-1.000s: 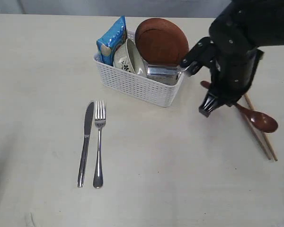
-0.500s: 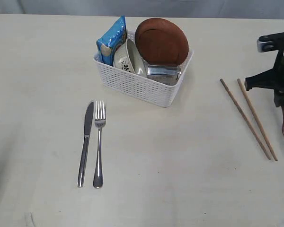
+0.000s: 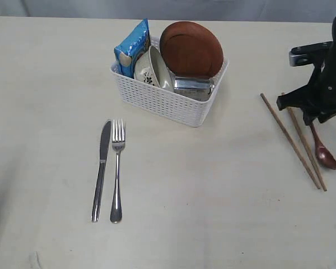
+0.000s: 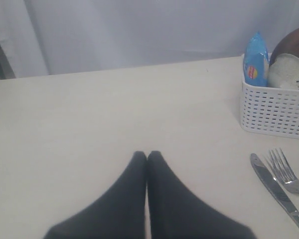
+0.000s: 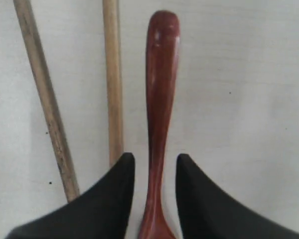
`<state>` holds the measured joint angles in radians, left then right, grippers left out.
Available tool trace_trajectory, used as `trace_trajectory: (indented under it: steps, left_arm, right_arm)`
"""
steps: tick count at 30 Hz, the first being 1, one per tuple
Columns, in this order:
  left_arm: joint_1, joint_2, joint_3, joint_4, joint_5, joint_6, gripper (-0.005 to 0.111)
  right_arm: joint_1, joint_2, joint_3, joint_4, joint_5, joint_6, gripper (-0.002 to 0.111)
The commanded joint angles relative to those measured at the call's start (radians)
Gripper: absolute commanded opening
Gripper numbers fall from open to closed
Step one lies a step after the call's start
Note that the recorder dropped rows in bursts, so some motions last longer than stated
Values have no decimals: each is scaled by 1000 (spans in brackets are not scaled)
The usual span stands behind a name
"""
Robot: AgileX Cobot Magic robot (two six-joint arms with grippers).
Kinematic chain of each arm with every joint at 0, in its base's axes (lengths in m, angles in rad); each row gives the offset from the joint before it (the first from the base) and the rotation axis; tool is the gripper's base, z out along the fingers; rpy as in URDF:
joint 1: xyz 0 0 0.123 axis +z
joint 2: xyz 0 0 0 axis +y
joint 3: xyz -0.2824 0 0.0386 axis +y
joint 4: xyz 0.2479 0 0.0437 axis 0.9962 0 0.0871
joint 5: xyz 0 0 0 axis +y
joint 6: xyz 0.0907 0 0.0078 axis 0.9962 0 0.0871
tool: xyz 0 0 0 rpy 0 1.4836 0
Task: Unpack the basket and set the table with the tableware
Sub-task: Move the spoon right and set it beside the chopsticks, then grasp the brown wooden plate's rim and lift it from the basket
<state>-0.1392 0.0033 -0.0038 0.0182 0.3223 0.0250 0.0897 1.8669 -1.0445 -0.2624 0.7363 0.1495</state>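
Observation:
The white basket (image 3: 162,101) stands at the back of the table (image 3: 213,196) and holds the brown plate (image 3: 190,49), floral bowl (image 3: 151,70) and steel cup (image 3: 193,85). A knife (image 3: 102,168) and fork (image 3: 117,174) lie side by side at front left. Two chopsticks (image 3: 291,140) lie at the right, with the dark red spoon (image 3: 323,151) just beyond them. My right gripper (image 5: 154,159) is open and straddles the spoon's handle (image 5: 162,74), with a gap on each side. My left gripper (image 4: 147,154) is shut and empty, well above bare table.
A blue chip bag (image 3: 131,47) stands in the basket's left end. The right arm's dark body (image 3: 325,84) hangs over the top ends of the chopsticks near the table's right edge. The left wrist view shows a pale curtain behind the table.
The right arm swung from beside the basket to the far right, carrying the spoon. The spoon now lies on the table beside the chopsticks and the jaws have parted. Left gripper unchanged.

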Motion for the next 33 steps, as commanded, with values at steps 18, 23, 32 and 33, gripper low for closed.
trace_trajectory:
  steps: [18,23,32,33]
  left_arm:
    - [1,-3,4,-3,-2,6,0]
    - [1,-3,4,2,-2,6,0]
    - [1,-3,4,5,-2,6,0]
    - [1,-3,4,5,-2,6,0]
  right_arm:
    - [64,-150,-228,856,95,-901,44]
    - [66,-101,-374,941,114,-955,58]
    - [141,53,-590,824,156,-1132,61]
    - [156,63,-599,788,152,-1149,61]
